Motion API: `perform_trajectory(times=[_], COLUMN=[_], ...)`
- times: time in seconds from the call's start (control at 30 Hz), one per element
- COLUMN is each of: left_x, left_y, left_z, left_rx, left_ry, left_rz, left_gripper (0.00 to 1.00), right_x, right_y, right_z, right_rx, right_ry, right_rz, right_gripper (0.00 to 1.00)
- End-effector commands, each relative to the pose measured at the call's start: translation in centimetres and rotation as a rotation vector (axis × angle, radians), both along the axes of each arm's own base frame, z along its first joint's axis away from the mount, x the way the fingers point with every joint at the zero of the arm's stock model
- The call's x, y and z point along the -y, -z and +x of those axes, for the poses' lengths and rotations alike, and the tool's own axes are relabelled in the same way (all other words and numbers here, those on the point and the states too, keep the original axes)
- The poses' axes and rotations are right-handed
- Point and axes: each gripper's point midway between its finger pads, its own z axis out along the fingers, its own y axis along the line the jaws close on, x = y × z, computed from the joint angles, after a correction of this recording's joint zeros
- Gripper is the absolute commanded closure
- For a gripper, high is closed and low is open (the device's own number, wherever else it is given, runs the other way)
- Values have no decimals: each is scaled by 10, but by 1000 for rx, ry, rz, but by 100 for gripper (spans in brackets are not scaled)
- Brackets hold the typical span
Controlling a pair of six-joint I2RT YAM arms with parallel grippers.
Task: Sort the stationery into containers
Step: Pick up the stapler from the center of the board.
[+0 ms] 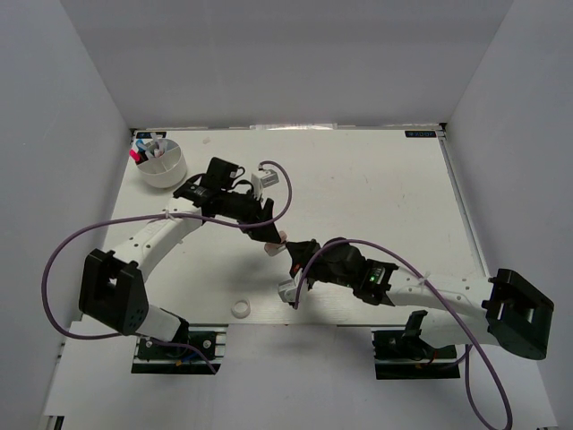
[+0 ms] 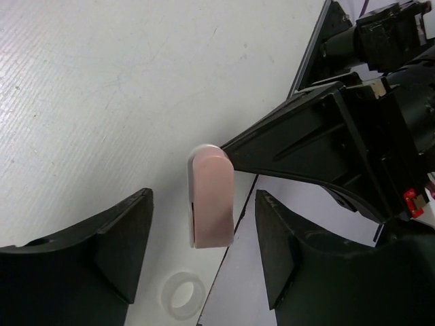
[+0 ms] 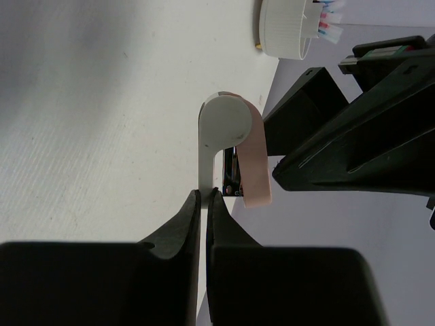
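My right gripper is shut on the thin white edge of a small flat white-and-pink item and holds it above the table; the top view shows it at mid-table. My left gripper is open, its jaws standing either side of the item's pink end without touching it. The white round tub with several pens and markers in it stands at the far left, also in the right wrist view. A white tape ring lies near the front edge, below my left gripper.
The two grippers meet at mid-table, close together, and the right arm's black body fills the space to the right of my left fingers. Purple cables loop off both arms. The table's front edge runs well in front of the item.
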Motion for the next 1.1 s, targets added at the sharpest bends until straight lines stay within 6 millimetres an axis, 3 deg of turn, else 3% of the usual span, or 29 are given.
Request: perform_trajectory(times=[0.0, 0.13, 0.33, 0.4, 0.5, 0.6, 0.87, 1.07], left_x=[4, 5, 7, 8, 7, 9, 8, 9], left_y=[-13, -9, -10, -8, -6, -6, -4, -3], left_z=[8, 11, 3, 0, -1, -4, -2, -3], left_rx=[67, 73, 43, 31, 26, 23, 35, 43], left_ry=[8, 3, 25, 30, 32, 43, 44, 40], left_rz=[2, 23, -3, -8, -4, -6, 6, 15], left_gripper=[30, 35, 52, 51, 40, 37, 44, 65], right_x=[-14, -14, -14, -13, -13, -14, -16, -15], right_y=[-33, -33, -34, -33, -33, -33, -37, -37], right_z=[2, 1, 3, 5, 6, 4, 4, 4], right_rx=[32, 34, 46, 50, 48, 40, 46, 54], right_ry=[-6, -8, 0, 6, 11, 6, 3, 4], right_rz=[90, 90, 94, 95, 96, 96, 100, 105], right_gripper=[100, 100, 100, 100, 100, 100, 100, 100])
